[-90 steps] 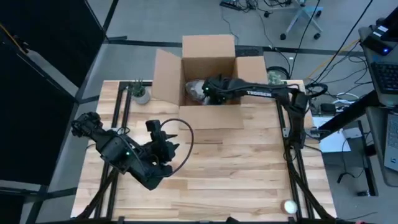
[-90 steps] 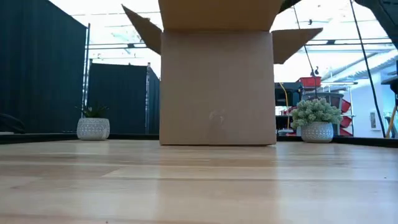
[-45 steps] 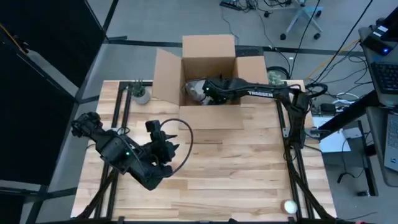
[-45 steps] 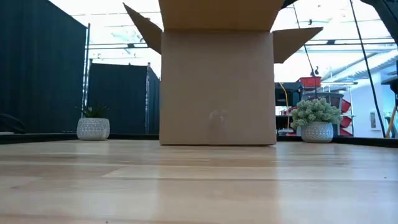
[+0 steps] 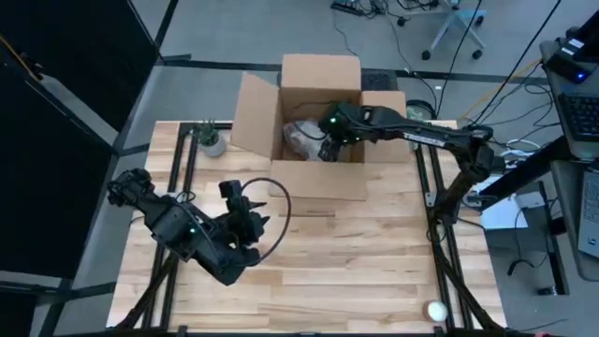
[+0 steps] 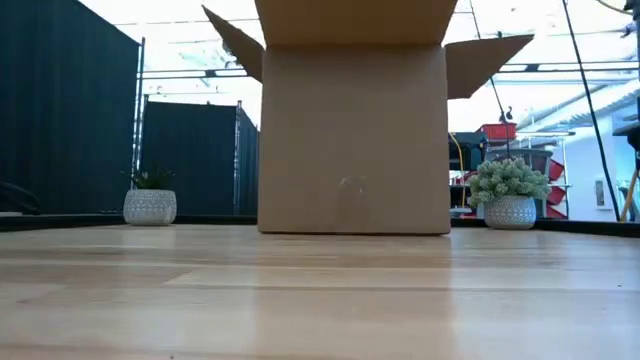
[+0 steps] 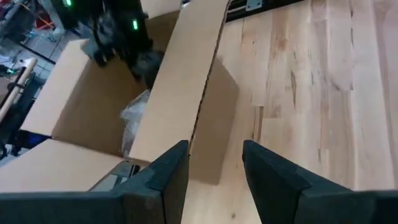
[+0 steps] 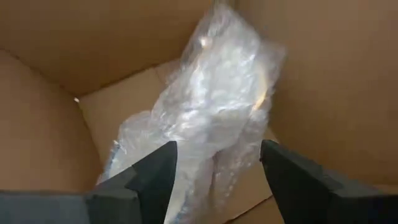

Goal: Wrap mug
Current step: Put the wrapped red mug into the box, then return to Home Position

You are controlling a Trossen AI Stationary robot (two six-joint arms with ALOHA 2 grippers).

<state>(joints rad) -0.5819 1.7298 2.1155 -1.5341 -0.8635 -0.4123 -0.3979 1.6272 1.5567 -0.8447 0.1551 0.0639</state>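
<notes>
A clear bubble-wrap bundle (image 8: 211, 106) lies on the floor of the open cardboard box (image 5: 318, 94) at the table's far side. The mug itself does not show through the wrap. My right gripper (image 5: 329, 139) reaches into the box from the right. It hangs open just over the bundle (image 5: 301, 140), fingers (image 8: 149, 174) apart and touching nothing. My left gripper (image 5: 255, 223) waits open near the table's left side, facing the box (image 7: 180, 93).
The box's front flap (image 5: 323, 180) is folded out above the table. Small potted plants stand at the far left (image 5: 213, 140) and far right (image 5: 415, 114). A white ball (image 5: 436, 310) sits at the near right corner. Bare wood lies between my left arm and the box.
My right gripper has drawn back a little toward the table's right edge inside the box, and its arm has risen. The box has slid slightly toward the table's right edge. The bundle stays on the box floor.
</notes>
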